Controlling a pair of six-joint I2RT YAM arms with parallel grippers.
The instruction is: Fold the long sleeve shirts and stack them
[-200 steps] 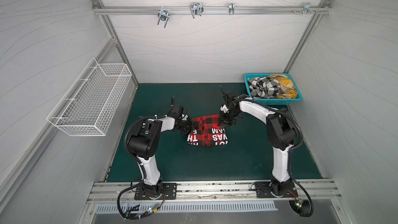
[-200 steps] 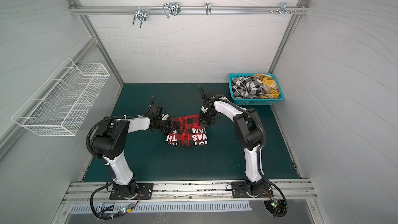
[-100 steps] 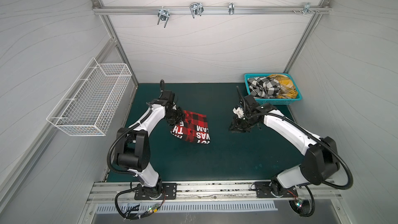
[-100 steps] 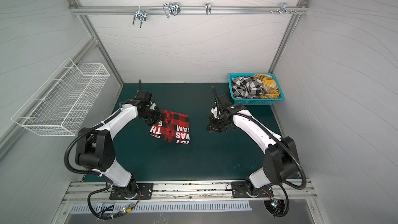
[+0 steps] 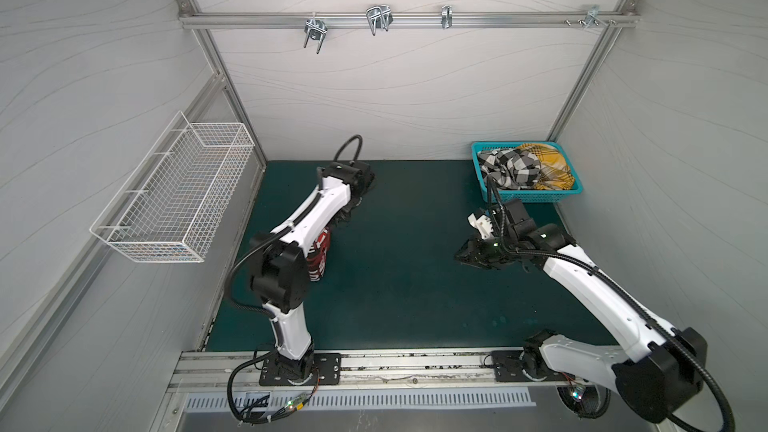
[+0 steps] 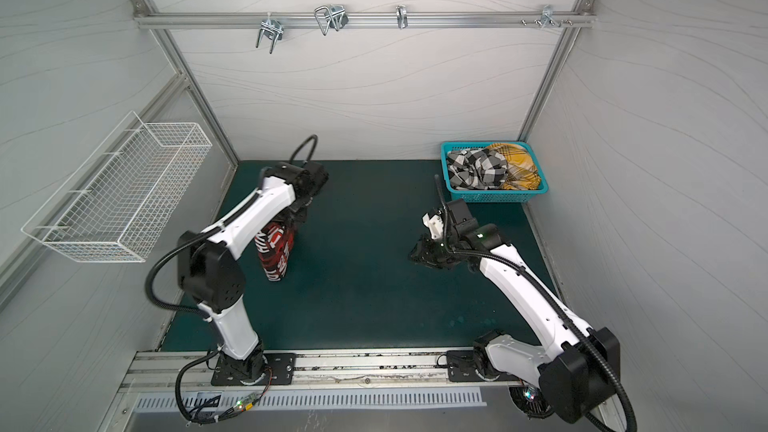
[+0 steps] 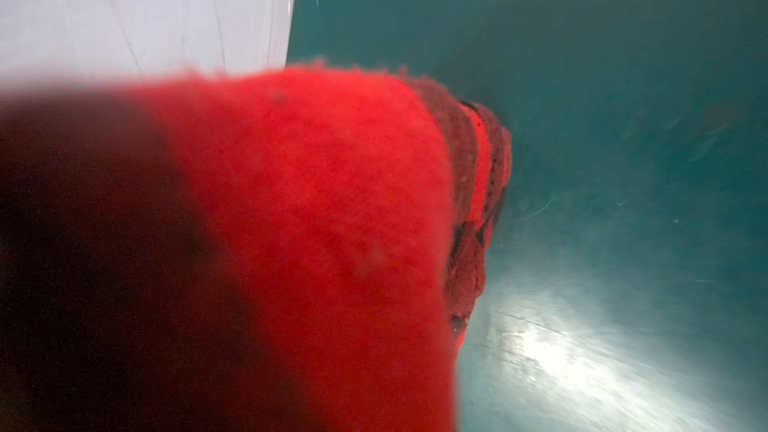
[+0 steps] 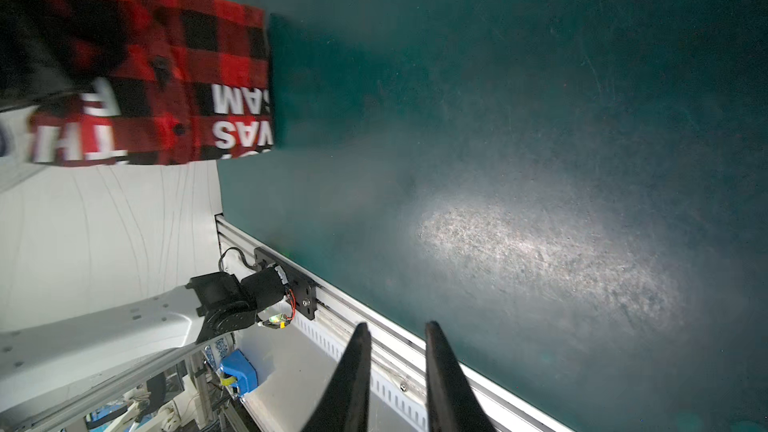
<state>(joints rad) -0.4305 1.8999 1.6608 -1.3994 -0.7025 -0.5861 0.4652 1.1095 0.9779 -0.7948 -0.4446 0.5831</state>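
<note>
Your left gripper (image 6: 296,214) is mostly hidden under its own arm in both top views. Its wrist view is about half covered by red-and-black cloth close to the lens, so treat it as clamped on the folded red-and-black shirt (image 6: 276,253). The shirt hangs from that gripper at about 9 o'clock on the green surface (image 5: 395,284), close to the left wall, with its lower edge at or just above the surface; I cannot tell which.

This looks like the step of setting the folded shirt down as the base of the stack. Let the hanging edge touch first, then draw the gripper away from the wall as you lower, so the fold lies flat rather than slumping. Release only once the whole bundle is resting. Leave room beside the wall for later shirts.

Your right gripper (image 8: 395,326) hovers near 3 o'clock, jaws slightly apart and empty. It is free to go for the black-and-white shirt (image 5: 509,168) beside the yellow shirt (image 5: 548,168) in the turquoise basket (image 5: 528,199) at 1 o'clock.
</note>
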